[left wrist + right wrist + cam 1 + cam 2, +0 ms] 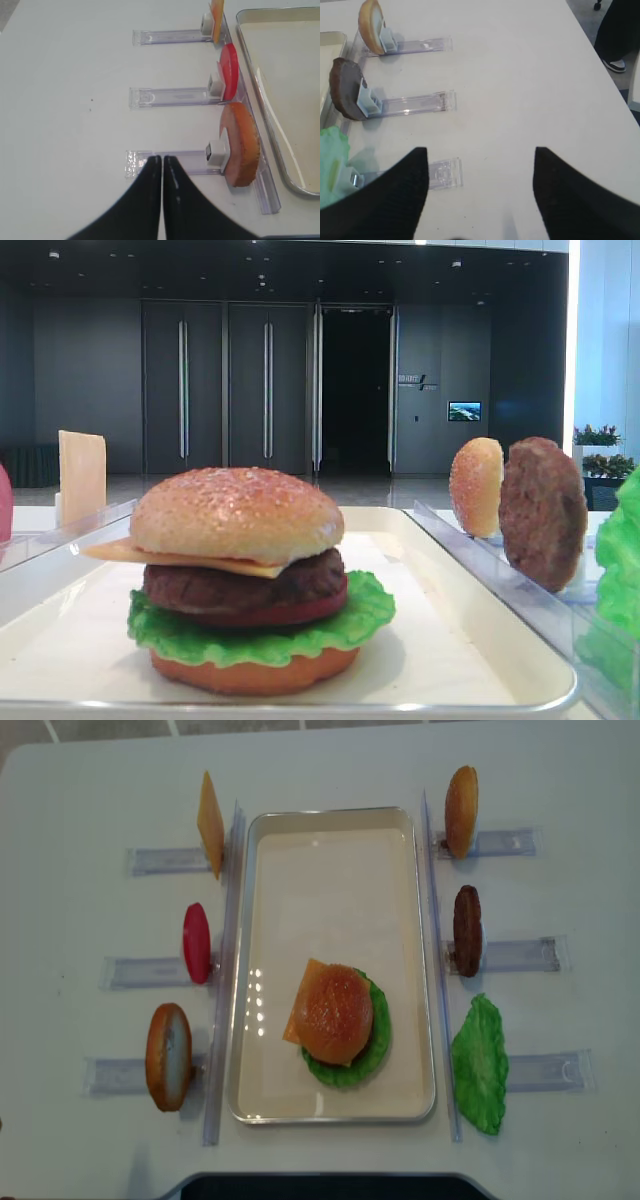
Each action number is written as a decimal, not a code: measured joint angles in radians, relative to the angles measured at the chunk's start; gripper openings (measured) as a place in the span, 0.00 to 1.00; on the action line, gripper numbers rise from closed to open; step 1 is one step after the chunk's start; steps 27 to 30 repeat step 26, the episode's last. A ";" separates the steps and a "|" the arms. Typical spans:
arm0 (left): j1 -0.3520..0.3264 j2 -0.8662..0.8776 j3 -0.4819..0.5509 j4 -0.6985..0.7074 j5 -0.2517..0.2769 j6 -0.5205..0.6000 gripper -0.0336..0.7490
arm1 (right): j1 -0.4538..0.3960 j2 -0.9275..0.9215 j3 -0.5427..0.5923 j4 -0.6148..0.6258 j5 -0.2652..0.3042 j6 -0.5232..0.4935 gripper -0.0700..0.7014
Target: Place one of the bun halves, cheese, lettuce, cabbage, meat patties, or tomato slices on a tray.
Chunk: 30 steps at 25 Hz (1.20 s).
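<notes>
On the white tray (300, 880) stands a stacked burger: sesame bun top (333, 1012) over cheese (130, 552), meat patty (240, 585), tomato slice (290, 612), lettuce (250, 635) and bun base (255, 672). In the left wrist view my left gripper (162, 159) is shut and holds nothing, above the table beside a racked bun half (242, 145). In the right wrist view my right gripper (480, 150) hangs open and empty over bare table, to the right of racked lettuce (332, 160). Neither gripper shows in the overhead view.
Clear slotted racks flank the tray. The left ones hold cheese (210, 823), a tomato slice (196, 942) and a bun half (168, 1055). On the right stand a bun half (461, 810), a patty (467, 930) and lettuce (481, 1063). A person's foot (615, 64) is past the table's edge.
</notes>
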 joint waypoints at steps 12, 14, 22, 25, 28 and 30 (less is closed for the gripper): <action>0.000 0.000 0.000 0.000 0.000 0.000 0.04 | 0.000 -0.001 0.000 0.000 -0.002 0.001 0.69; 0.000 0.000 0.000 0.000 0.000 0.000 0.04 | 0.000 -0.001 0.000 0.000 -0.003 0.001 0.69; 0.000 0.000 0.000 0.000 0.000 0.000 0.04 | 0.000 -0.001 0.000 0.000 -0.003 0.001 0.68; 0.000 0.000 0.000 0.000 0.000 0.000 0.04 | 0.000 -0.001 0.000 0.000 -0.003 0.001 0.68; 0.000 0.000 0.000 0.000 0.000 0.000 0.04 | 0.000 -0.001 0.000 0.000 -0.003 0.001 0.68; 0.000 0.000 0.000 0.000 0.000 0.000 0.04 | 0.000 -0.001 0.000 0.000 -0.003 0.001 0.68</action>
